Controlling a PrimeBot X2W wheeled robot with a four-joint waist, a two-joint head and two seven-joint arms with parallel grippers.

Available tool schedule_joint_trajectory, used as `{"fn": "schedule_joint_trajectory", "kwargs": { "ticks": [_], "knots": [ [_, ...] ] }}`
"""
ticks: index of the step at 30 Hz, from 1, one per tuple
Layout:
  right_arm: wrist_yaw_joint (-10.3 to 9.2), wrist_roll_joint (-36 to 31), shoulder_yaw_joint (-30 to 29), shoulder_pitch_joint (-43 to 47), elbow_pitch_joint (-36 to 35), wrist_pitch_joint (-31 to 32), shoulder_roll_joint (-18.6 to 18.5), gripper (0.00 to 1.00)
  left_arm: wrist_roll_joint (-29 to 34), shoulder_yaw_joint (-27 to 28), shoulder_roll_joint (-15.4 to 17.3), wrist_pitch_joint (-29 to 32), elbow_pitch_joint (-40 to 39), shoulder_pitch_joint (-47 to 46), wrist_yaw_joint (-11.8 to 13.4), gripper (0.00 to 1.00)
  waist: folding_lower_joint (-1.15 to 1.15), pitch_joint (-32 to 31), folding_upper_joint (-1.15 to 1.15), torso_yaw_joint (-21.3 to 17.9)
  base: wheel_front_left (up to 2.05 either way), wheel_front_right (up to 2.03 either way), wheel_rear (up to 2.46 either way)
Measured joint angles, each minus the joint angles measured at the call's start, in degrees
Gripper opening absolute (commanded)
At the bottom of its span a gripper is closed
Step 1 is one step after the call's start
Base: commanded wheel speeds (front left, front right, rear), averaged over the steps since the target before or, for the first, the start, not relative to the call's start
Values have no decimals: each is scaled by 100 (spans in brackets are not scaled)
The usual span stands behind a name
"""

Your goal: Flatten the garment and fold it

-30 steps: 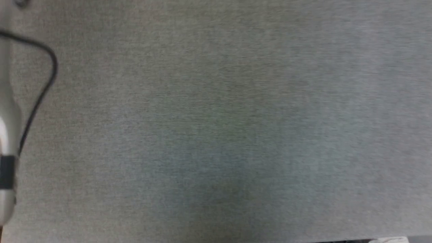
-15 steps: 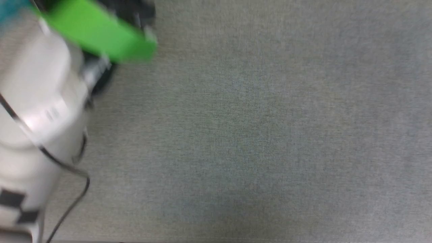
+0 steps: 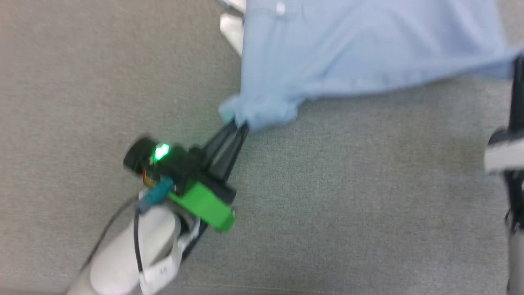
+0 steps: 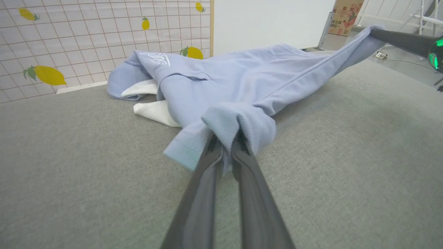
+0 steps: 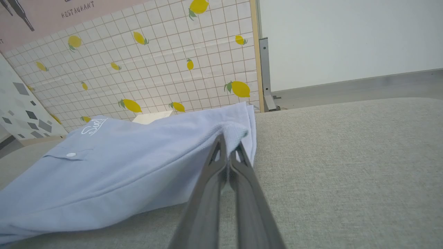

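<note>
Status: flattening stage under way, folding not yet begun.

I am pinching a bunched corner of the garment [image 3: 348,53] with my left gripper [image 4: 226,138], jaws drawn almost together on the cloth. My right gripper [image 5: 228,143] is clamping another corner, pressed fully together on the fabric.

Between the two grips the edge is stretching taut and appears to be hanging slightly off the grey surface [image 3: 368,184]. The rest of the shirt is lying on that surface, toward the far side.

Defects noted: the white collar [image 4: 152,110] is sitting partly tucked under the body, though the cloth around the logo [image 4: 160,59] is lying fairly smooth.

I am judging the spreading as roughly half done. Laying the shirt down smooth and making every fold are remaining.
</note>
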Motion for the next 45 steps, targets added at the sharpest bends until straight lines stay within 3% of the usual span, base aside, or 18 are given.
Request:
{"fn": "schedule_joint_trajectory", "kwargs": {
  "ticks": [8,16,35,41,45],
  "knots": [
    [0,-105,-428,1179,-183,26,548,0,-71,-93,210,-7,155,1010,84,0,0,-689,0,-1,0,0,0],
    [0,-108,-666,2227,-520,250,873,0,-254,-211,530,185,-303,1903,344,0,0,-1359,0,-52,0,0,0],
    [0,531,-627,4135,-1543,1063,915,0,-630,-304,1083,312,-1560,3527,1062,0,0,-2267,0,-171,0,0,0],
    [0,505,-699,4106,-1700,1072,915,0,-534,-274,1190,380,-1768,3438,1068,0,0,-2213,0,-110,0,0,0],
    [0,276,-702,3767,-1811,1136,915,0,-404,-279,1189,503,-1750,2910,857,0,0,-2049,0,-80,0,0,0]
  ]
}}
